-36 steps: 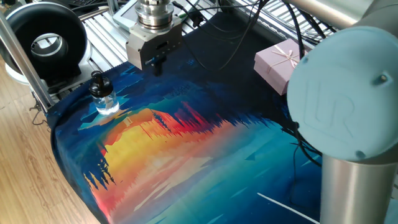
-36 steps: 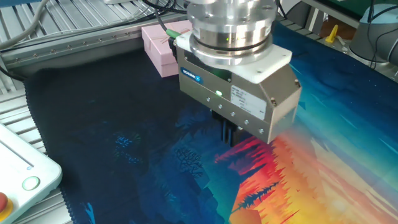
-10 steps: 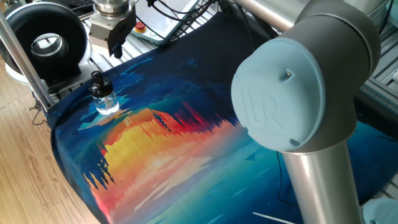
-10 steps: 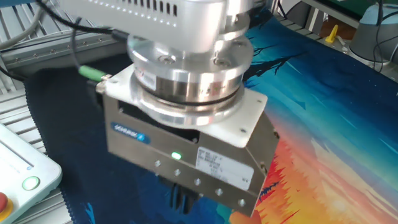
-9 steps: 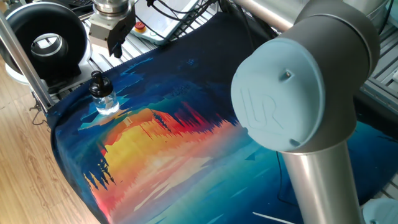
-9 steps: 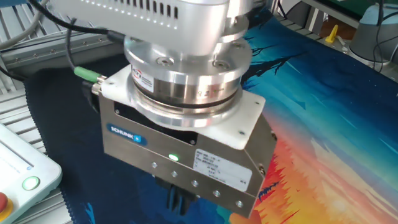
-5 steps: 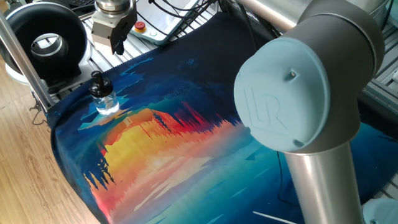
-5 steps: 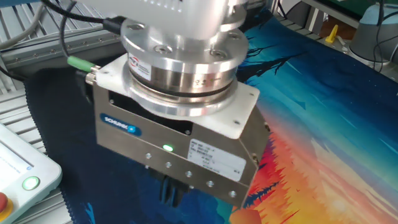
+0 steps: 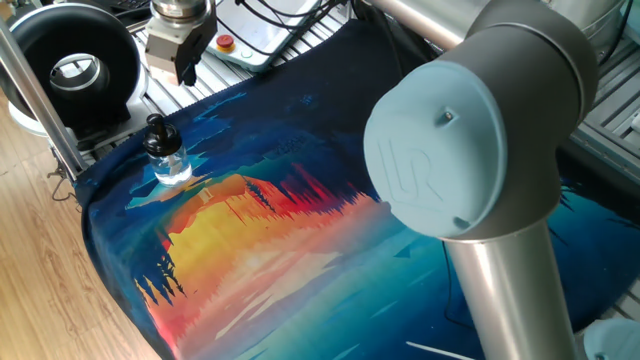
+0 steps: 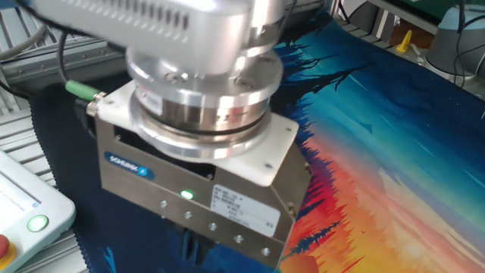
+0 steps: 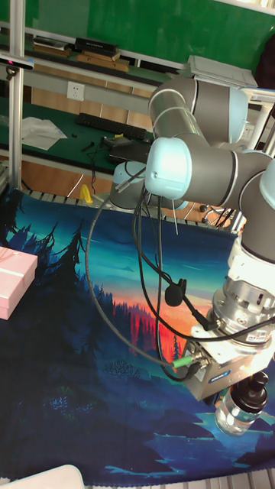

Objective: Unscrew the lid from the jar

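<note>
The jar (image 9: 168, 160) stands at the left edge of the painted cloth (image 9: 300, 230) with its lid (image 9: 156, 127) on, and the gripper (image 9: 185, 72), fingers pressed together, hangs above and behind it, so I think it must open and come down over the lid.

One fixed view looks down across the painted mat (image 9: 270, 230) from behind the arm, the other sits close beside the gripper body, and the tall fixed view faces the arm across that mat.
</note>
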Motion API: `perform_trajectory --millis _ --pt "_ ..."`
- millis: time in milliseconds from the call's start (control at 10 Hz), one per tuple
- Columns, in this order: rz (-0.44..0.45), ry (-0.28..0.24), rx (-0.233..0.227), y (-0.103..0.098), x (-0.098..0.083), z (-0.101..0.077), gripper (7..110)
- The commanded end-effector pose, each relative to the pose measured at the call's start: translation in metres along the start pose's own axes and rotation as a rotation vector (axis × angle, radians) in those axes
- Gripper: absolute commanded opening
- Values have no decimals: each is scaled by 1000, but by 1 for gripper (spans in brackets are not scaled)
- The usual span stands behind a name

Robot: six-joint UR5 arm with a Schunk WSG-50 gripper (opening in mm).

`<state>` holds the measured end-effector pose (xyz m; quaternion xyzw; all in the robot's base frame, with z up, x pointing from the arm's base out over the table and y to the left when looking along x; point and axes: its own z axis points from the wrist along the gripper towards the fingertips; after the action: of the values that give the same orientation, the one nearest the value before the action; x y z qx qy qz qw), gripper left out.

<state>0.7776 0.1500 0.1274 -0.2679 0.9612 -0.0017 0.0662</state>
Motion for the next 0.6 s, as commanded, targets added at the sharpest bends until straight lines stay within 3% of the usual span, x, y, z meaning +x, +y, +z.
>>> perform_trajectory --millis 0,300,500 --pt "3 -11 -14 8 -4 -5 7" --pt "-18 -28 -14 16 -11 -6 7" --pt "-20 -41 -36 20 -14 -6 7"
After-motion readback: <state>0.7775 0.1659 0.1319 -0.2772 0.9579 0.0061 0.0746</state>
